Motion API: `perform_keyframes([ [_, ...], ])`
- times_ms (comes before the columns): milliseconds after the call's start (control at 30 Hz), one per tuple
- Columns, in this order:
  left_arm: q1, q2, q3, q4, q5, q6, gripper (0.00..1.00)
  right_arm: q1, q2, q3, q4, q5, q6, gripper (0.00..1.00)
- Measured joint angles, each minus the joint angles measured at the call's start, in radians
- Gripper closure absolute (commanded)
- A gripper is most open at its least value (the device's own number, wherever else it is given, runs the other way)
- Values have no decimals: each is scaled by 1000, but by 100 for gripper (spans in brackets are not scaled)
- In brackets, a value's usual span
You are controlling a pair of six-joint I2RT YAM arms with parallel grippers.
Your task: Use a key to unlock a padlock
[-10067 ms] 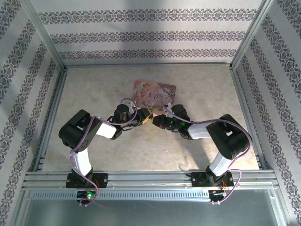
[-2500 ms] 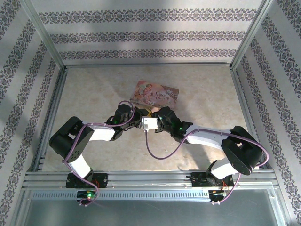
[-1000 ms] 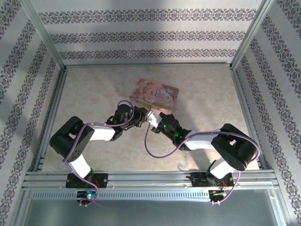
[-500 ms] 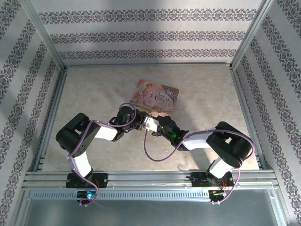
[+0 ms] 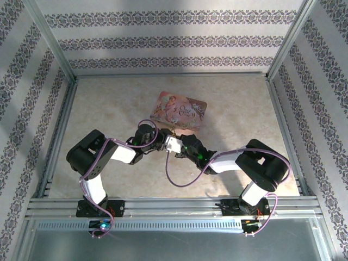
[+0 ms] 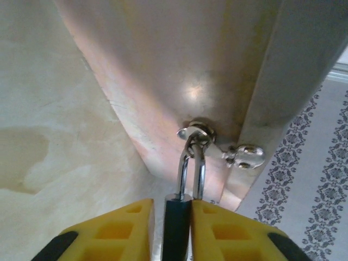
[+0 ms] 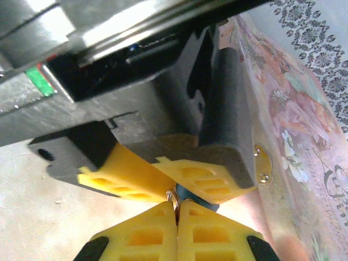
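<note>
In the left wrist view my left gripper [image 6: 176, 213] is partly open around the small dark blue padlock [image 6: 176, 234]. Its silver shackle [image 6: 191, 163] is hooked through the metal loop [image 6: 194, 132] on the side of the pink tin [image 6: 179, 70]. In the right wrist view my right gripper [image 7: 177, 211] is shut on the key [image 7: 173, 199], a thin metal sliver with a small ring. It is pressed against the blue padlock [image 7: 196, 199], which sits between the left gripper's yellow fingers [image 7: 209, 176]. From above, the left gripper [image 5: 161, 142] and right gripper [image 5: 178, 147] meet tip to tip just in front of the tin.
The pink picture tin [image 5: 180, 111] lies on the beige table [image 5: 109, 109] right behind the grippers. A purple cable [image 5: 179, 176] loops in front of the right arm. Patterned walls and metal rails [image 5: 60, 136] enclose the table.
Over the last second the right wrist has shifted slightly toward the near side and closed in on the left gripper. The left arm's elbow has shifted. The left gripper is opening; the right grip is unchanged.
</note>
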Motion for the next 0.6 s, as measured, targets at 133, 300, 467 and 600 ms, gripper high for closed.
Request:
perform_keyframes([
  [133, 0, -45, -35, -14, -5, 19, 62, 0, 0, 0, 0, -1, 8, 100],
  [300, 6, -145, -63, -65, -25, 61, 55, 0, 0, 0, 3, -1, 31, 100],
  [467, 42, -273, -91, -159, -39, 123, 50, 0, 0, 0, 4, -1, 49, 100],
  [600, 95, -380, -110, -244, -51, 180, 50, 0, 0, 0, 4, -1, 49, 100],
])
